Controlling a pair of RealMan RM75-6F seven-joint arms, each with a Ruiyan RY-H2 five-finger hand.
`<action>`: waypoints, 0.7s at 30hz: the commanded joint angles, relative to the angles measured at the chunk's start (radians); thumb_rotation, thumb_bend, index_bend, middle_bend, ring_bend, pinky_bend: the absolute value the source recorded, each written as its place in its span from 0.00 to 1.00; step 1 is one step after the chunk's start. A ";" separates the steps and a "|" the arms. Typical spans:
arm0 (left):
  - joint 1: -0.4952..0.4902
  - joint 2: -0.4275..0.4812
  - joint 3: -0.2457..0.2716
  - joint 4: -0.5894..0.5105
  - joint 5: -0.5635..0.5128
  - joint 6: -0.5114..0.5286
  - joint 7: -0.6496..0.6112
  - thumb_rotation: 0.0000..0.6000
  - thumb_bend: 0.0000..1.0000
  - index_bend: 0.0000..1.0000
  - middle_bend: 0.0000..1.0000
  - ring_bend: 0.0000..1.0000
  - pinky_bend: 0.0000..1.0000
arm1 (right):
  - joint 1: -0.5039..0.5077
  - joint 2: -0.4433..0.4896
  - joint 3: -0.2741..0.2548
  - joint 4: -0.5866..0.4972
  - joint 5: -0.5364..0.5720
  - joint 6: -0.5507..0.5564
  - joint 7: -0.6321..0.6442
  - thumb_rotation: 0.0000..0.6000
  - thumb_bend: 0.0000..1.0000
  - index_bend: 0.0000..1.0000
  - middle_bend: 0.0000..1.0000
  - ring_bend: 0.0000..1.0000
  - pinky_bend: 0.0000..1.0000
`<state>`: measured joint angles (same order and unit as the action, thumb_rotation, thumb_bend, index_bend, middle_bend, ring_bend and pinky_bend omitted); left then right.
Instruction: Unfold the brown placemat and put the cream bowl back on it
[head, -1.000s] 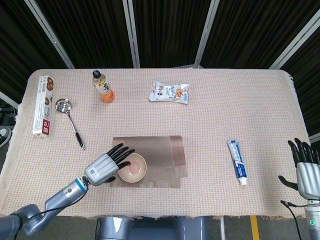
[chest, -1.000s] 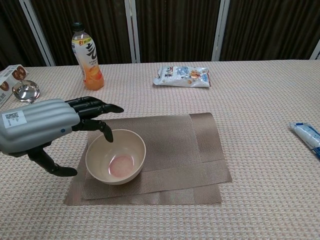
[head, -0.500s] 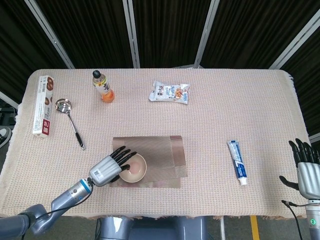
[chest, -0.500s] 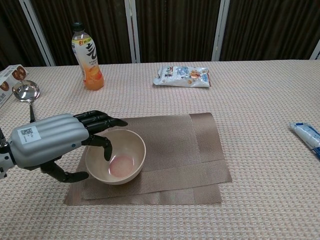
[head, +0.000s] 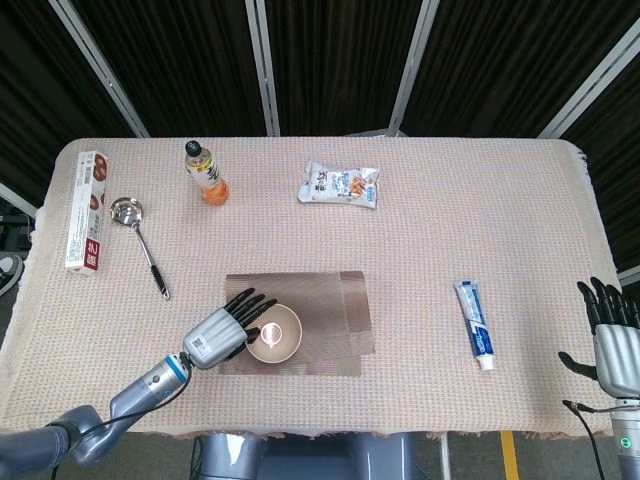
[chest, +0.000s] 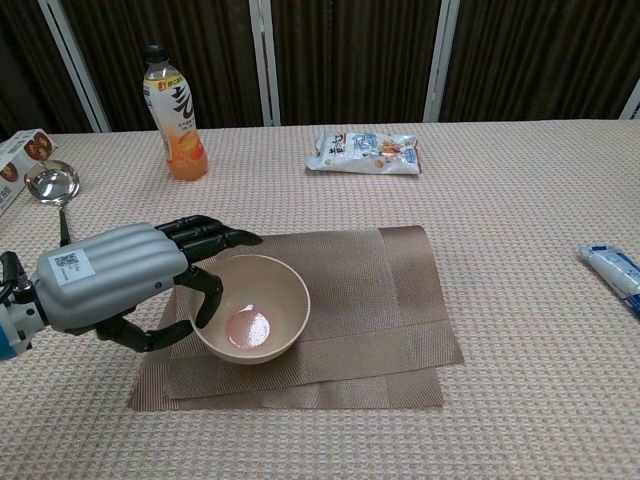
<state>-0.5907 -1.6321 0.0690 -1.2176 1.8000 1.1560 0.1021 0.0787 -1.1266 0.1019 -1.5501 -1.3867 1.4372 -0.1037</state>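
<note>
The left robot hand (chest: 120, 280) grips the cream bowl (chest: 251, 320) by its left rim, fingers hooked over the edge, the bowl tilted above the folded brown placemat (chest: 350, 300). The right robot hand (head: 612, 335) hangs spread and empty, well apart at the tabletop (head: 450, 220) edge.

Left hand (chest: 115, 285) low over the desk (chest: 520, 200), forearm reaching in from the near left edge, dark fingers (chest: 215, 237) hooked over the rim of the cream bowl (chest: 252, 320), thumb beneath, gripping it tilted. Right hand (head: 612, 340) idle at the far right, fingers spread and upright, holding nothing.
</note>
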 joint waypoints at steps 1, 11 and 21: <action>0.003 0.012 -0.016 -0.003 -0.007 0.026 0.001 1.00 0.44 0.59 0.00 0.00 0.00 | 0.000 0.000 0.000 0.000 -0.001 0.001 0.000 1.00 0.00 0.00 0.00 0.00 0.00; 0.025 0.103 -0.149 0.043 -0.172 0.069 -0.047 1.00 0.44 0.59 0.00 0.00 0.00 | 0.001 -0.002 -0.003 -0.001 -0.003 -0.003 -0.004 1.00 0.00 0.00 0.00 0.00 0.00; 0.047 0.103 -0.211 0.258 -0.354 -0.033 -0.200 1.00 0.44 0.59 0.00 0.00 0.00 | 0.006 -0.010 -0.008 -0.003 -0.003 -0.011 -0.023 1.00 0.00 0.00 0.00 0.00 0.00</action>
<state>-0.5522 -1.5240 -0.1274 -1.0076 1.4817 1.1537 -0.0580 0.0848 -1.1367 0.0945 -1.5534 -1.3901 1.4259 -0.1269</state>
